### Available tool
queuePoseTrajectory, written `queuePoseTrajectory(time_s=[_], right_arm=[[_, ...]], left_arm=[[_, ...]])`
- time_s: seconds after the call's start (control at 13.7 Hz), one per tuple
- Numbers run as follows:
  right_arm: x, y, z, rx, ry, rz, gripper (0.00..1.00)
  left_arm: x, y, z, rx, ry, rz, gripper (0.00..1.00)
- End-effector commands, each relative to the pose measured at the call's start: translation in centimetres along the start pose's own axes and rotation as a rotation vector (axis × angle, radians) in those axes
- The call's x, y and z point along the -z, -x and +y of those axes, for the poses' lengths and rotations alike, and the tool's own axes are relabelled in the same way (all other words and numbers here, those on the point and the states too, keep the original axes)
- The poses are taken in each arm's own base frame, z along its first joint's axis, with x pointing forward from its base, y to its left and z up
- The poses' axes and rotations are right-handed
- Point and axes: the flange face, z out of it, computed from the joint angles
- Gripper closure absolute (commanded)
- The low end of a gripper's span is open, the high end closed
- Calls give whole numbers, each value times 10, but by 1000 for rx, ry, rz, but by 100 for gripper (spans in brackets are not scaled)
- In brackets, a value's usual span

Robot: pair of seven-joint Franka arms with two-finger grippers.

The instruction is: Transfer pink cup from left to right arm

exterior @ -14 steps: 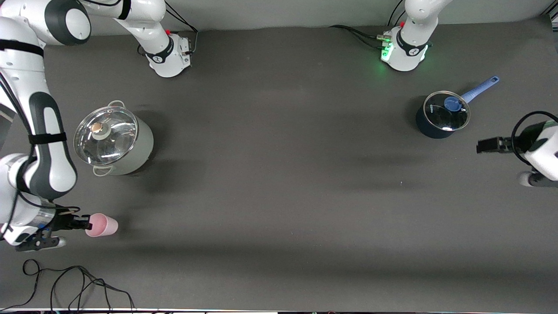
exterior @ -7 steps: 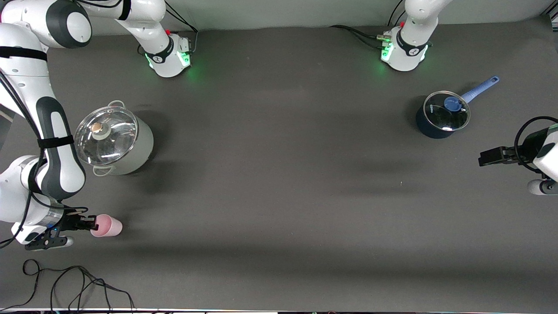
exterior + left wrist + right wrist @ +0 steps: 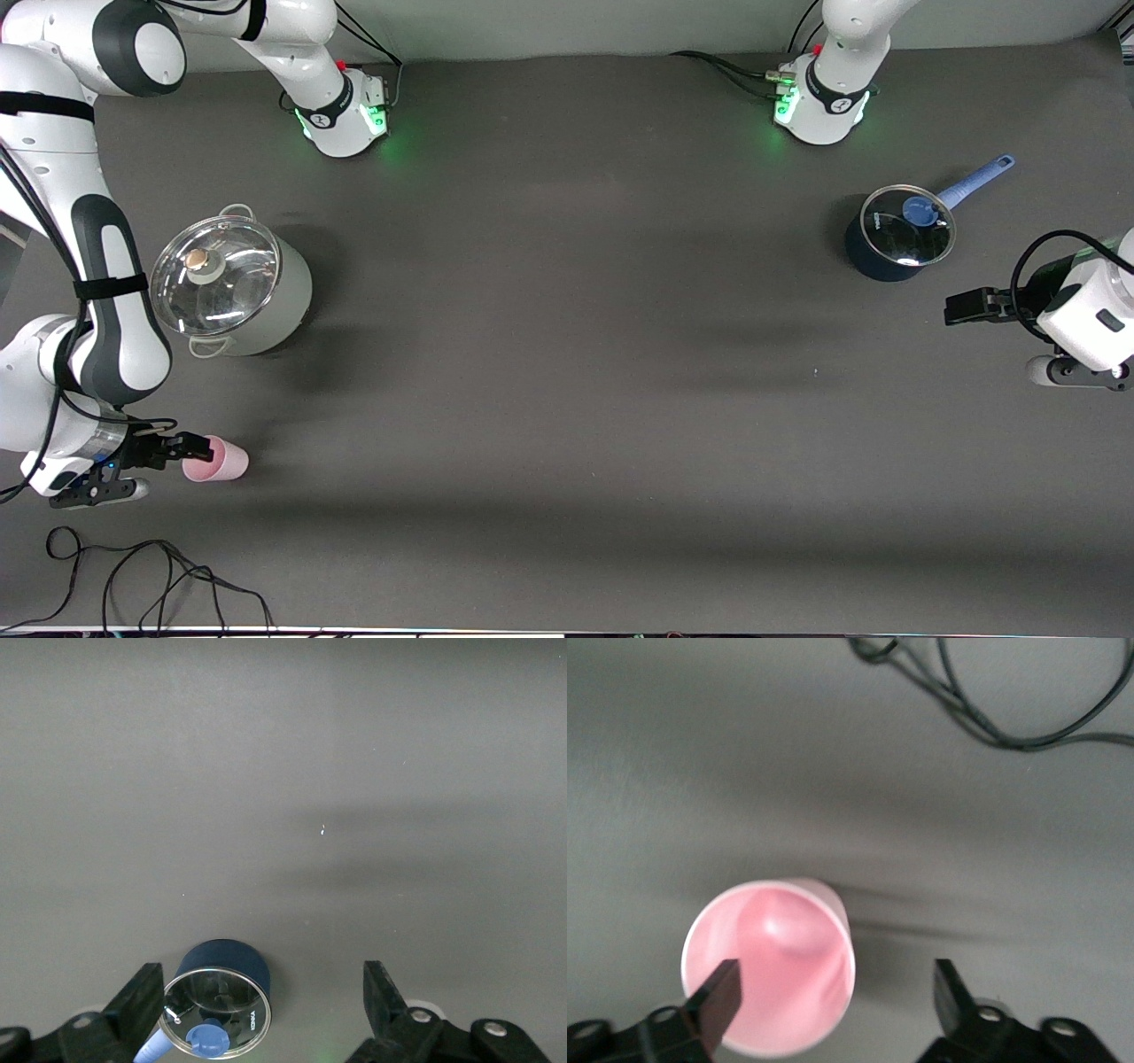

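Pink cup beside the right gripper's open fingers

The small smooth pink cup stands on the dark mat at the right arm's end, near the front camera, nothing in it. The right gripper is spread wide with one finger at the rim. The big grey pot and blue saucepan have glass lids. The left gripper hangs wide open near the saucepan.

Bare table between both pots
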Motion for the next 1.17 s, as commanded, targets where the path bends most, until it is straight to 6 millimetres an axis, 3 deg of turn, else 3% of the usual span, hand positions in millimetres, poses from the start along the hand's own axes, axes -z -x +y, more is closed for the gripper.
queuePoseTrajectory(time_s=[0.0,0.15,0.37,0.44,0.66,0.88,1.1], right_arm=[[59,9,-1,68,47,-59,1],[102,14,-9,83,62,-92,1],[182,29,-26,70,67,-115,1],[212,36,-32,52,64,-112,0],[282,51,-83,-11,76,-117,0],[316,64,-126,-43,73,-110,0],[325,82,-138,-52,81,-100,0]], left_arm=[[2,15,24,-12,-67,-8,0],[-8,10,29,3,-106,-36,0],[3,14,25,-4,-86,-27,0],[7,16,15,-6,-70,-22,0],[0,32,-14,-38,-9,46,0],[-20,55,-14,-72,-23,130,0],[16,47,-17,-184,-62,208,0]])
